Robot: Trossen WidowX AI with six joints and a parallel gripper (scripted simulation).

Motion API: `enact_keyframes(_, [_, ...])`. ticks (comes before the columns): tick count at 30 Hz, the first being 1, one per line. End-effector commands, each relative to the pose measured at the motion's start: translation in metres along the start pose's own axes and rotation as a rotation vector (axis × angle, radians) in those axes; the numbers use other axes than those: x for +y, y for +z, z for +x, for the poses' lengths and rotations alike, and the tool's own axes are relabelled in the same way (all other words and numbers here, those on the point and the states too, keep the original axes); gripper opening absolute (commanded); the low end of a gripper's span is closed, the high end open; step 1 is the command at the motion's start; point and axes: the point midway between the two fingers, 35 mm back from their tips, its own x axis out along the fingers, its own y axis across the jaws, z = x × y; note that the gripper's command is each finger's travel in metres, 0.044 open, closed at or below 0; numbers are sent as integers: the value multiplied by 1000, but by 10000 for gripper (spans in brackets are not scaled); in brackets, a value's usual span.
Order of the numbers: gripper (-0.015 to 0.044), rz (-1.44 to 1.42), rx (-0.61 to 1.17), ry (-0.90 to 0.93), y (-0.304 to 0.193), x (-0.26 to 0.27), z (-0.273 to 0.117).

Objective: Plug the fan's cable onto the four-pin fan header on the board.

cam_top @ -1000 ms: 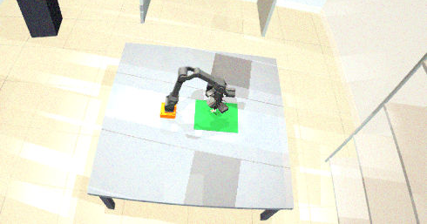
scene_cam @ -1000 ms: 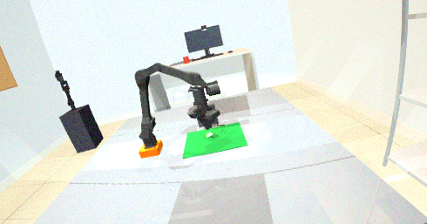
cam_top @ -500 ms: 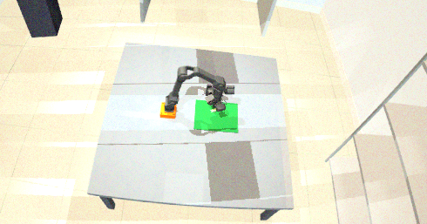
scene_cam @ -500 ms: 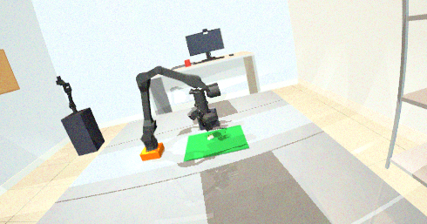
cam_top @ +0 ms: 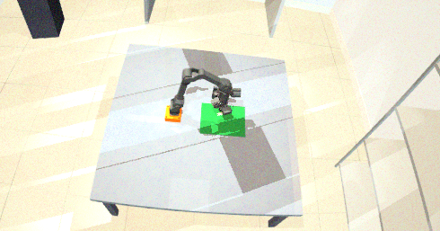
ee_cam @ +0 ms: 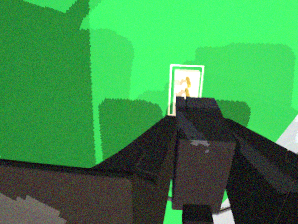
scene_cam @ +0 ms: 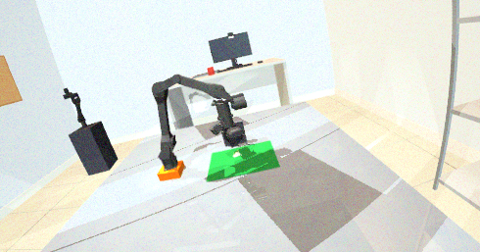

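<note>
The green board [cam_top: 231, 128] [scene_cam: 262, 164] [ee_cam: 40, 65] lies on the table. In the wrist view the four-pin fan header [ee_cam: 187, 80] shows as a pale shape with orange-gold pins inside a white outline. Two pins are plain to see. Its lower end is hidden behind the dark plug [ee_cam: 202, 172]. My gripper [ee_cam: 195, 127] [scene_cam: 234, 142] is shut on this blocky plug, near the board's back edge. The plug's front end overlaps the header in the wrist view. I cannot tell how high it is above the pins. The top and exterior views do not resolve the plug.
The arm stands on an orange base [cam_top: 173, 117] [scene_cam: 170, 173] to the left of the board. Its shadows fall across the board and the table [cam_top: 148, 163]. A desk with a monitor [scene_cam: 230, 47] and a black pedestal [scene_cam: 93, 148] stand away from the table.
</note>
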Motion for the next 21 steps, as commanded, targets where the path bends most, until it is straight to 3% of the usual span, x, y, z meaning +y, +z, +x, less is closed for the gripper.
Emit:
enact_keyframes(1, [0,1,-2,3,1,1,0])
enact_keyframes(7, [0,-5,-2,3,2,1,22])
enact_keyframes(21, [0,-5,-2,3,2,1,22])
